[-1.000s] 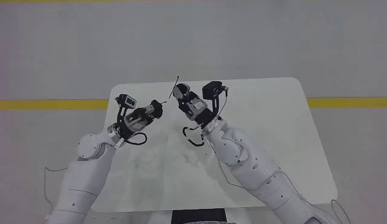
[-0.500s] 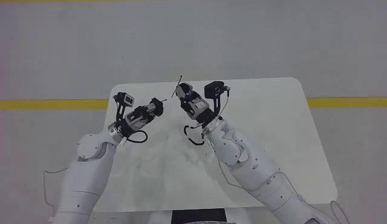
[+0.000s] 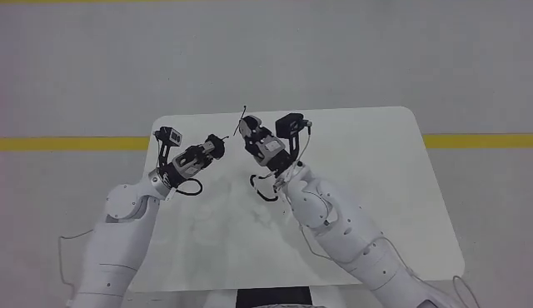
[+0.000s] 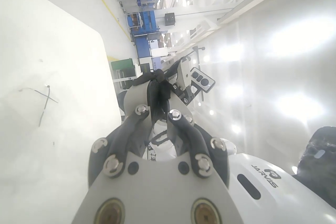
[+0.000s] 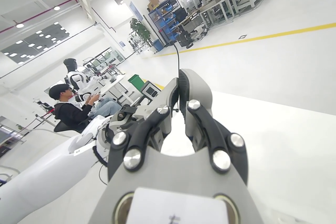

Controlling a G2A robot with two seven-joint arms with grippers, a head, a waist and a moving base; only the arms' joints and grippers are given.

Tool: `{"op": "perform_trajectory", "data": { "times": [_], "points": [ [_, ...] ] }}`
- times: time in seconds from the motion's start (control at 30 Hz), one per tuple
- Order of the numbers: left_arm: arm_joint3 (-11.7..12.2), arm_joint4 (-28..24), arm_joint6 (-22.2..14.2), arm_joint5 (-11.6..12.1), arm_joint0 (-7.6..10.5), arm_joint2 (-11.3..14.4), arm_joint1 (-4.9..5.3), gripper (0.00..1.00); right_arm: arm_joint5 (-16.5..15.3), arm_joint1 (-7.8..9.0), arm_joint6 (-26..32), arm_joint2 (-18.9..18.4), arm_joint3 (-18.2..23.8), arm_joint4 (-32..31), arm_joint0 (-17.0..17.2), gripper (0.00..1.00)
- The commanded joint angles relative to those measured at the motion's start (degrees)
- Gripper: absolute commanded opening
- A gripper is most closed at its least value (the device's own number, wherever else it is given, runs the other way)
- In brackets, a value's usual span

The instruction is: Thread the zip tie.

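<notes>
With the right gripper [image 5: 179, 83] shut tight, pinches the zip tie [image 5: 178, 59] flat between both fingertips. Holds the left gripper [image 4: 157, 86] squeezed shut too, black pads pressed together. Has a small dark lump at that tip; cannot tell what it is.

Holds both grippers up over the big white table [image 3: 375, 166], on its far side and a bit left of the middle. In the top view, has the left gripper [image 3: 216, 146] and the right gripper [image 3: 246, 126] near each other but not touching, tips turned toward one another. Puts the right one a little closer to the far edge.

Carries a black cable loop [image 3: 265, 187] under the right arm, hanging just above the table top.

Points the zip tie [image 3: 242, 113] up and out from the right fingertips. Looks like a thin black strip, a little bent, with its loose end in the air near the table's far edge.

Has thin grey strands [image 4: 45, 101] lying crossed on the table, smallest of all, down below the left gripper.
</notes>
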State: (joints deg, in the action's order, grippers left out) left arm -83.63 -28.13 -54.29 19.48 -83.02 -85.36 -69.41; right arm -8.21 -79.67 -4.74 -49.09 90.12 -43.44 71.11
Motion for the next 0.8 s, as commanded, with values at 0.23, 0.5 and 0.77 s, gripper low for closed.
{"op": "perform_trajectory", "data": {
  "times": [0.23, 0.5, 0.77],
  "points": [
    [0.0, 0.0, 0.0, 0.0, 0.00, 0.0, 0.00, 0.00, 0.7, -0.82, -0.8, 0.8, -1.4, -0.7, -0.4, 0.00],
    [0.0, 0.0, 0.0, 0.0, 0.00, 0.0, 0.00, 0.00, 0.5, -1.55, -1.3, 1.3, -2.5, -0.6, -0.9, 0.00],
    [0.0, 0.0, 0.0, 0.0, 0.00, 0.0, 0.00, 0.00, 0.0, -2.01, -1.5, 1.1, -3.0, -0.6, -0.9, 0.00]
  ]
}}
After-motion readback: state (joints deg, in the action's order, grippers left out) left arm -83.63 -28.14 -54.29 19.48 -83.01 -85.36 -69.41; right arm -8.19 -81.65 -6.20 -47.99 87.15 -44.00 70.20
